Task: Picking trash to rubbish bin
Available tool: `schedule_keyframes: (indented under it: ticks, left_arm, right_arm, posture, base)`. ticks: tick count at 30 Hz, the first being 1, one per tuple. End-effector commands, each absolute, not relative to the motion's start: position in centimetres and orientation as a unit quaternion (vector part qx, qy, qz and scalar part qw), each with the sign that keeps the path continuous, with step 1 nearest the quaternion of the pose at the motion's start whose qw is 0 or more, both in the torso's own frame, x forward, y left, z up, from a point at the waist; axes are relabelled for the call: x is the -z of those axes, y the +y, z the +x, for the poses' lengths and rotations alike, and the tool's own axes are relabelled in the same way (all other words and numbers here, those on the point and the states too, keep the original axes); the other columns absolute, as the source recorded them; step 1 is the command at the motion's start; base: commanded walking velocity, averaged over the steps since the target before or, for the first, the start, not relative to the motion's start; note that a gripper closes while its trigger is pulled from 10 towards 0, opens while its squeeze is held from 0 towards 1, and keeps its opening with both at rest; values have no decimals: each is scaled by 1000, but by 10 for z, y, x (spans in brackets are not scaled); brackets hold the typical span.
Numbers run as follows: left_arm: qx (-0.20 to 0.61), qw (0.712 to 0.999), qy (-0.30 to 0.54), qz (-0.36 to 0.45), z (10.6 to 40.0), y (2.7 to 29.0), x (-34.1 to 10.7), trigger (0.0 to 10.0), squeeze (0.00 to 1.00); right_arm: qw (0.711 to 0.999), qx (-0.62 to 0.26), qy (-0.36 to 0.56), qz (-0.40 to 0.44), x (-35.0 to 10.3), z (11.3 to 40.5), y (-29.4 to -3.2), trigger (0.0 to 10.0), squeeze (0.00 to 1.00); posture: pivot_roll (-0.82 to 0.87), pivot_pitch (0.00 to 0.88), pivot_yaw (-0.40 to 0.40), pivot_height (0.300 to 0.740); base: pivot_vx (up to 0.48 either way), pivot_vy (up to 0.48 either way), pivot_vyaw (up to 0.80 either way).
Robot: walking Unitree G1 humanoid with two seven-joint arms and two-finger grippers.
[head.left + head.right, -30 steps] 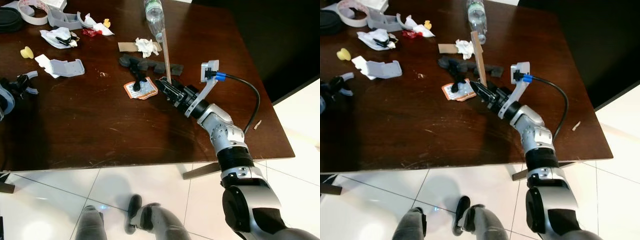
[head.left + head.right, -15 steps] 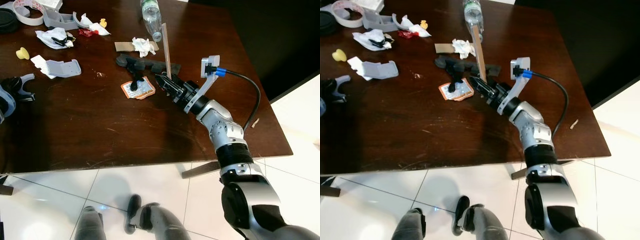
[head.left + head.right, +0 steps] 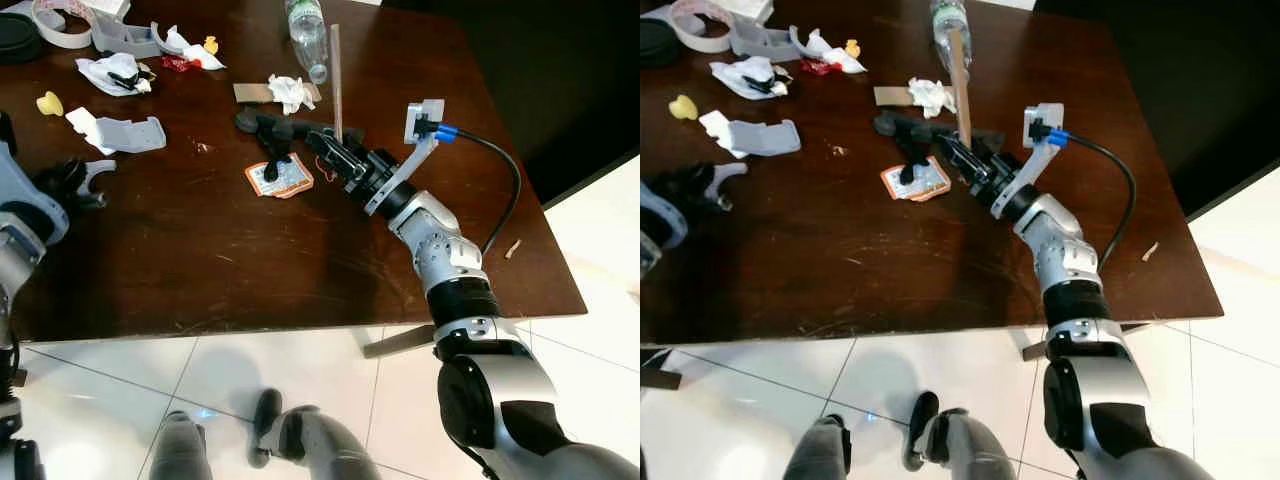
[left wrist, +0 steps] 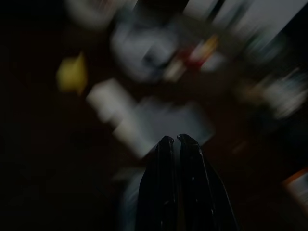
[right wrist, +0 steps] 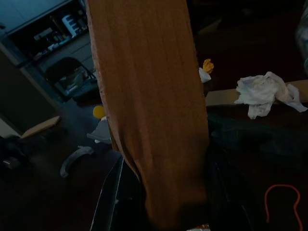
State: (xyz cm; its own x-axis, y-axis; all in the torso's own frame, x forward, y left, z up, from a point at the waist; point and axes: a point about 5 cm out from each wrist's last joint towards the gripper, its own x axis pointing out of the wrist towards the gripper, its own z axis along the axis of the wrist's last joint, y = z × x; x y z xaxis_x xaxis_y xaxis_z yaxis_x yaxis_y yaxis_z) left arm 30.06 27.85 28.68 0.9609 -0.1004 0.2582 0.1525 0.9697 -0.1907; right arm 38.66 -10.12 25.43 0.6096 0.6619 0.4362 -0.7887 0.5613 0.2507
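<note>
A long brown cardboard strip (image 3: 336, 80) stands almost upright over the dark wooden table (image 3: 200, 270), with my right gripper (image 3: 335, 152) shut on its lower end. The right wrist view looks up along that cardboard strip (image 5: 149, 106) from between the fingers. Just beside the gripper lie an orange-edged packet (image 3: 280, 178) and black foam pieces (image 3: 285, 128). A crumpled tissue (image 3: 290, 92) rests on a flat cardboard scrap (image 3: 250, 92) behind them. My left gripper (image 4: 174, 138) is shut and empty, low over the table's left side (image 3: 75, 180).
A clear plastic bottle (image 3: 305, 25) lies at the far edge. Grey plastic parts (image 3: 130, 135), a white wrapper (image 3: 115, 72), a red wrapper (image 3: 182, 63) and a yellow piece (image 3: 50, 102) are scattered at the back left. White floor tiles (image 3: 600, 220) lie past the table's right edge.
My left arm has come up into view at the left and moved toward the table. The right gripper has barely moved, and the strip still stands almost upright.
</note>
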Motion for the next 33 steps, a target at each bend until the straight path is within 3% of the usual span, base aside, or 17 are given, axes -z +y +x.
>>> schedule_keyframes:
  ticks: [1, 5, 12, 17, 23, 29, 30, 33]
  left_arm:
    - [111, 969, -171, -137, 294, 264, -293, 10000, 0]
    - [186, 936, -229, -189, 281, 239, -300, 10000, 0]
    - [263, 913, -231, -210, 261, 208, -282, 10000, 0]
    - [339, 879, -230, -244, 240, 187, -270, 10000, 0]
    - [391, 861, -202, -255, 226, 168, -253, 10000, 0]
    - [367, 878, -184, -247, 232, 168, -244, 10000, 0]
    - [323, 897, -183, -238, 240, 179, -243, 10000, 0]
    - [265, 922, -181, -217, 250, 193, -244, 10000, 0]
  right_arm:
    - [868, -408, -154, 237, -252, 387, -107, 10000, 0]
    - [854, -415, -164, 268, -255, 386, -106, 10000, 0]
    - [832, -404, -182, 334, -258, 387, -111, 10000, 0]
    - [829, -402, -183, 343, -255, 386, -111, 10000, 0]
    - [824, -406, -185, 349, -254, 383, -110, 10000, 0]
    - [831, -406, -175, 338, -249, 383, -111, 10000, 0]
    - [831, -407, -173, 338, -247, 382, -109, 10000, 0]
    - [830, -410, -171, 338, -247, 382, -108, 10000, 0]
  posture:
    - [252, 245, -195, 740]
    - [257, 226, -188, 740]
    - [276, 190, -169, 740]
    - [276, 173, -156, 740]
    - [265, 164, -150, 740]
    - [264, 159, -149, 740]
    - [264, 158, -151, 740]
    - [263, 157, -153, 740]
  base:
    - [0, 0, 0]
    - [0, 0, 0]
    - [0, 0, 0]
    - [0, 0, 0]
    - [0, 0, 0]
    - [0, 0, 0]
    - [0, 0, 0]
    - [0, 0, 0]
